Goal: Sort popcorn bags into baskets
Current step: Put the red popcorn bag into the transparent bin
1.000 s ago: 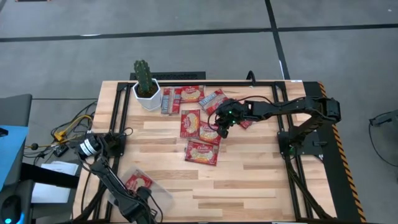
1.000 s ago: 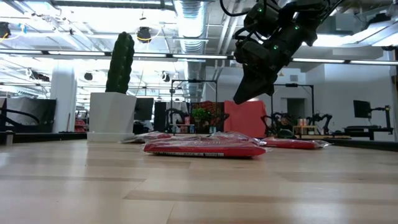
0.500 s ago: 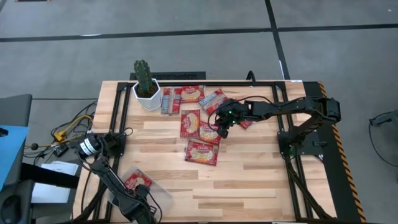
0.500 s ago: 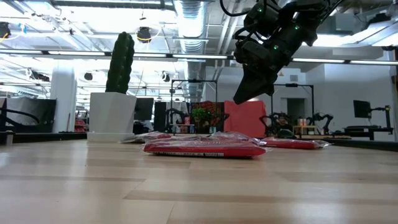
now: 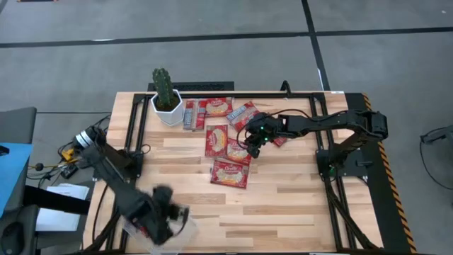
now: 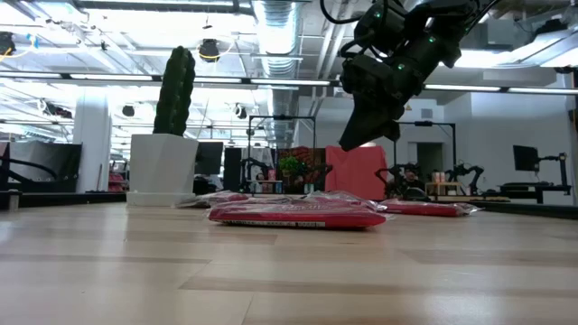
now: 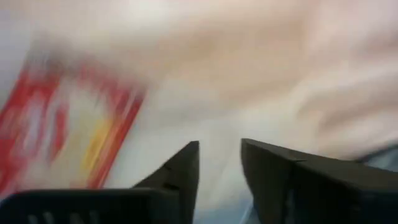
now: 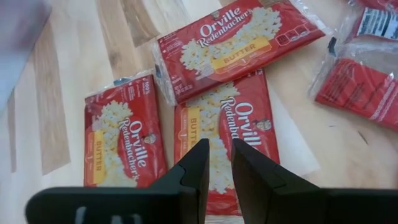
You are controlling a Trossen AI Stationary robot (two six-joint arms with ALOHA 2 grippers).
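Observation:
Several red popcorn bags (image 5: 230, 173) lie flat on the middle and far part of the table, and one (image 5: 190, 113) shows its grey back. My right gripper (image 5: 253, 150) hangs above this cluster, over a bag (image 8: 227, 130), clear of it in the low view (image 6: 350, 143), with a narrow gap between its fingers. My left gripper (image 5: 161, 216) is over the clear tray (image 5: 185, 225) at the near left corner, fingers a little apart (image 7: 219, 158). A blurred red bag (image 7: 56, 130) shows beside it in the left wrist view.
A white pot with a cactus (image 5: 167, 105) stands at the far left of the table, just left of the bags. Black frame rails run along the table's left and right sides. Bare wood lies between the bag cluster and the tray.
My left arm has swung quickly, its shoulder turning toward the far left. Its gripper has moved from the near edge toward the far side and now covers the tray and the bag in it. The right arm and the bags have stayed put.

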